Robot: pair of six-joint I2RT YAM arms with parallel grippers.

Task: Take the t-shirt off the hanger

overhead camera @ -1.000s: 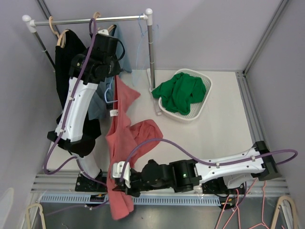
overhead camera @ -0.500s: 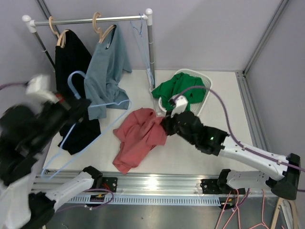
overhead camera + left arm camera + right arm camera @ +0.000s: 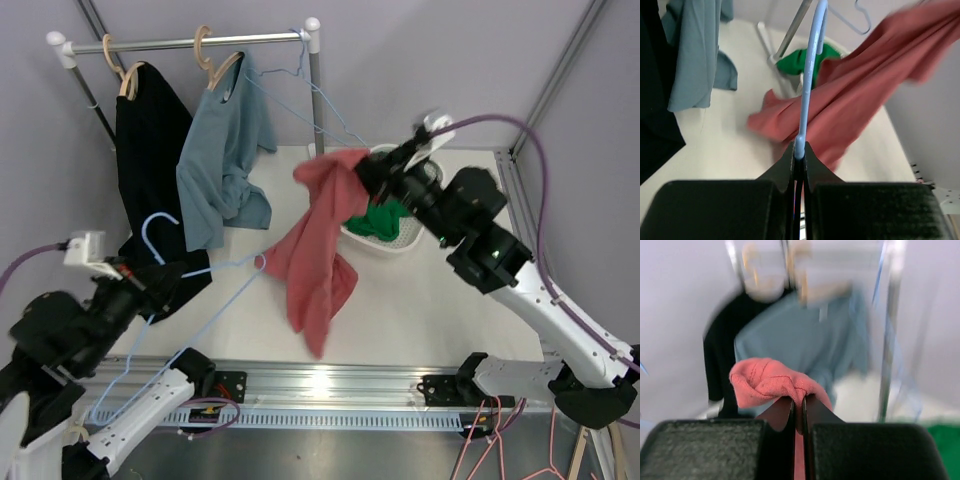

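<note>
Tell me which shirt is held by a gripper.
The salmon-red t-shirt, pinched in the right gripper, dangling above the table. The black shirt and grey-blue shirt hang on the rail; the green shirt lies in the basket.

No text, brand or number can be read in any view. A small pale tag [image 3: 823,311] at the collar of the blue shirt [image 3: 800,342] is too blurred to make out.

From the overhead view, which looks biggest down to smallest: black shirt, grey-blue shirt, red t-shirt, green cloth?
1. Black hanging shirt.
2. Grey-blue hanging shirt and red t-shirt, too alike to rank.
3. Green cloth, partly hidden.
</note>
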